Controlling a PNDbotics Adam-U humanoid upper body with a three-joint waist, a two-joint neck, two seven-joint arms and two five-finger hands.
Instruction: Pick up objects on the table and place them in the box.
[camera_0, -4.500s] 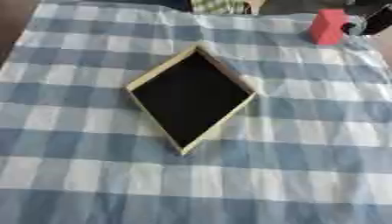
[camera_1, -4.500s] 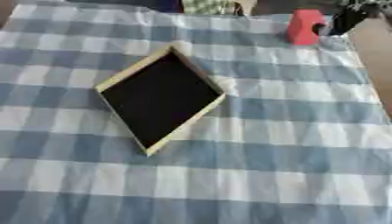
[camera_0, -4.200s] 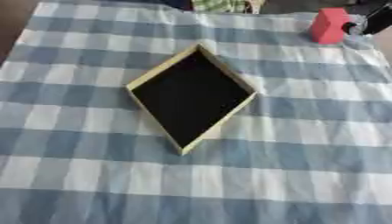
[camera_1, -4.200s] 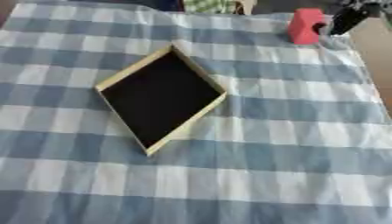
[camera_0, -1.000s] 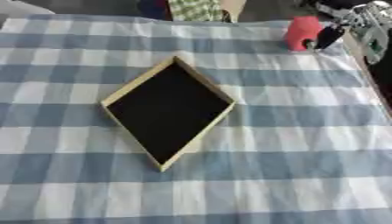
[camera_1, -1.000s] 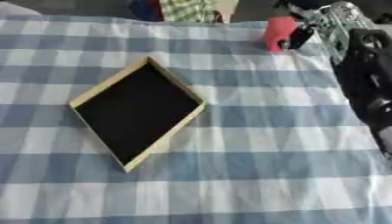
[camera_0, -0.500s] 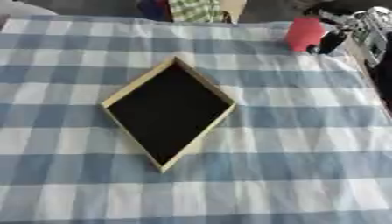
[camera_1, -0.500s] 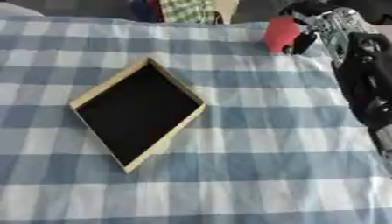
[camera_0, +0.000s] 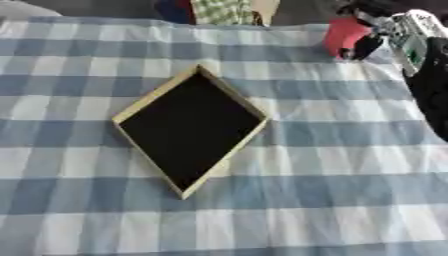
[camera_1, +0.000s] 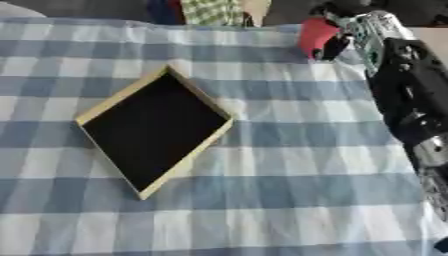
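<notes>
Box (camera_0: 191, 129) at mid worktop (camera_0: 350, 165), turned corner-on; block (camera_1: 316, 34) at far right edge, right robot hand (camera_1: 350, 27) against its right side

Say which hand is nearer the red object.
Right. The right hand is right against the red object at the table's far right, fingers curled around it. The left hand shows in neither view.

Shallow box (camera_0: 191, 129) with pale wooden rim and black inside, lying flat on the checked table, turned corner-on like a diamond. Red object (camera_1: 316, 36) (blocky, exact shape unclear) at the far right edge, well apart from the box.
</notes>
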